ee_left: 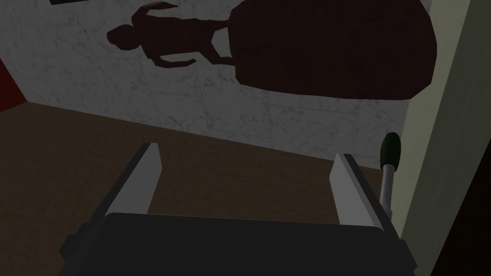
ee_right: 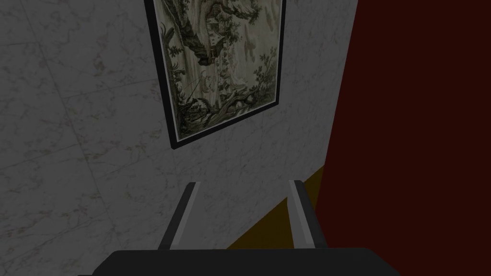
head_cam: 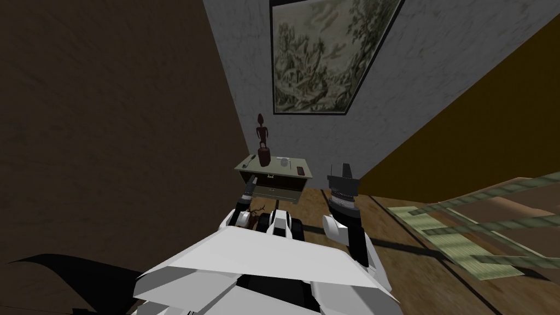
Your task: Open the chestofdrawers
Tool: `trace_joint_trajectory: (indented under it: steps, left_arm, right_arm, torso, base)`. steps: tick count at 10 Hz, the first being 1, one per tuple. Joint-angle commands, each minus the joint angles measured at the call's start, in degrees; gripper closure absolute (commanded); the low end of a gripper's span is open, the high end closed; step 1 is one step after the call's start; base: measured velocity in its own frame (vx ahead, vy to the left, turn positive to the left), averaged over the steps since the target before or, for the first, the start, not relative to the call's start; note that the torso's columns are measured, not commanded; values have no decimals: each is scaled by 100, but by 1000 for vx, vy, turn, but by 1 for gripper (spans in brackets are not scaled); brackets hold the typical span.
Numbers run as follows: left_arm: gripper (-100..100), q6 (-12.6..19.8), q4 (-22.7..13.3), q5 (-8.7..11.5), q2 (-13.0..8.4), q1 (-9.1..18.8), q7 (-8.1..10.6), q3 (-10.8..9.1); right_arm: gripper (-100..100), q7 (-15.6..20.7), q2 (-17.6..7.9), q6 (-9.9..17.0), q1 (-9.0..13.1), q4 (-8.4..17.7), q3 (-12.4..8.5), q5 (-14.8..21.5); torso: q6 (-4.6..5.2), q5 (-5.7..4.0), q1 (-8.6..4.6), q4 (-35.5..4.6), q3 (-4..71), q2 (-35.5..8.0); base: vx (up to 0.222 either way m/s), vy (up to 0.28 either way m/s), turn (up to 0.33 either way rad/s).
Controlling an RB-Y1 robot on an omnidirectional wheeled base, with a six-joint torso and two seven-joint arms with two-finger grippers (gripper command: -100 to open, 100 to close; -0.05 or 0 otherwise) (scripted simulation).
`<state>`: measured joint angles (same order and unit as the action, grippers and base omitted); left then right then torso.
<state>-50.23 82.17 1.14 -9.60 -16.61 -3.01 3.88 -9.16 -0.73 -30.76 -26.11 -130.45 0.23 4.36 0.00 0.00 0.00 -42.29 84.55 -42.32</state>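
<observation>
Head view: the chest of drawers [head_cam: 273, 178] (small, pale olive) stands against the grey marbled wall [head_cam: 328, 131], directly under a framed landscape picture [head_cam: 322, 54]. On the chest's top a dark figurine [head_cam: 263, 143] stands toward the left end, a pale cup [head_cam: 283, 162] near the middle and a flat dark thing [head_cam: 300, 170] toward the right end (too small to name). The left hand [head_cam: 249, 188] is at the chest's left front corner, level with the drawer fronts. The right hand [head_cam: 343, 178] is raised just right of the chest, apart from it.

Left wrist view: the left hand's fingers [ee_left: 151, 177] are spread wide with nothing between them. The chest's pale olive edge runs just beside one finger, and a grey rod [ee_left: 389, 165] with a dark green tip sits between that finger and the edge. The figurine looms beyond the fingers.

Right wrist view: the right hand's fingers [ee_right: 299, 215] stand apart, gripping nothing.
</observation>
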Motion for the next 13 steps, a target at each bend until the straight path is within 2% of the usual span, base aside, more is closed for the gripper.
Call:
trace_joint_trajectory:
  steps: [1,2,4,5,6,13]
  left_arm:
    - [-100,-166,-420,16,-14,128,26,-6]
    - [-100,-313,-620,20,-2,213,30,4]
    - [-100,-313,-743,20,-2,213,30,4]
    - [-100,-459,-964,23,12,298,34,15]
    - [-100,-459,-1064,23,12,298,34,15]
    - [-100,-1003,-2196,37,90,624,49,53]
  right_arm:
    - [0,0,0,0,0,0,0,0]
    - [0,0,0,0,0,0,0,0]
    - [0,0,0,0,0,0,0,0]
    - [0,0,0,0,0,0,0,0]
    - [0,0,0,0,0,0,0,0]
    - [0,0,0,0,0,0,0,0]
  torso:
    - [1,1,3,1,3,5]
    - [0,1,3,1,1,1]
    - [0,-1,-5,0,1,1]
    - [1,0,2,-1,-3,-5]
    - [0,1,3,0,1,4]
    - [1,0,0,0,0,0]
  base:
    - [55,-12,10]
    - [56,-24,25]
    - [41,-22,3]
    - [48,-11,18]
    - [47,-16,12]
    - [56,-22,16]
